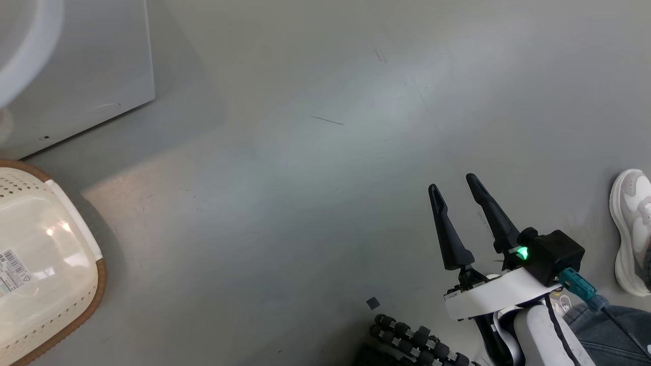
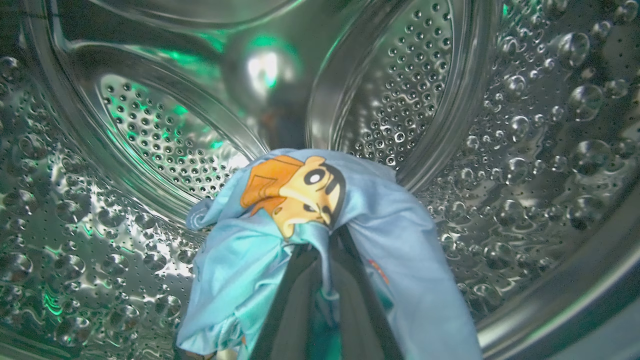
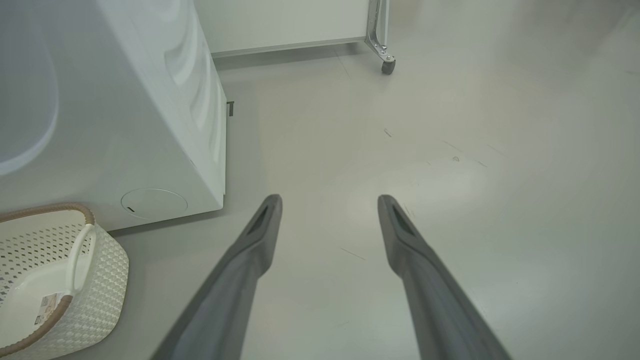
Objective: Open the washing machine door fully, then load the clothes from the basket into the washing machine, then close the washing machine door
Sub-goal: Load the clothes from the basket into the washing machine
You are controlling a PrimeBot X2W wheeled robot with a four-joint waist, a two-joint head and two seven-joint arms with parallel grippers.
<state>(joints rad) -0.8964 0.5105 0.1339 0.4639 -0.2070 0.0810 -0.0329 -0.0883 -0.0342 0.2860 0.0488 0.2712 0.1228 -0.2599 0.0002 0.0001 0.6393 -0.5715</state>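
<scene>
In the left wrist view my left gripper (image 2: 320,270) is deep inside the washing machine's shiny perforated steel drum (image 2: 525,150). It is shut on the clothes (image 2: 280,210), a light-blue garment with an orange cartoon figure draped over its dark fingers and hiding their tips. My right gripper (image 1: 452,183) hangs open and empty above the floor, well right of the white washing machine (image 1: 76,76); its spread fingers frame bare floor in the right wrist view (image 3: 330,200). The cream basket (image 1: 51,264) stands beside the washing machine (image 3: 150,100), and its bottom (image 3: 30,295) looks bare. The washing machine door is partly in view.
A person's white shoe (image 1: 633,229) and jeans leg (image 1: 605,330) are at the right edge, close behind my right arm. A wheeled frame's caster (image 3: 387,65) stands on the grey floor (image 1: 330,178) beyond the machine.
</scene>
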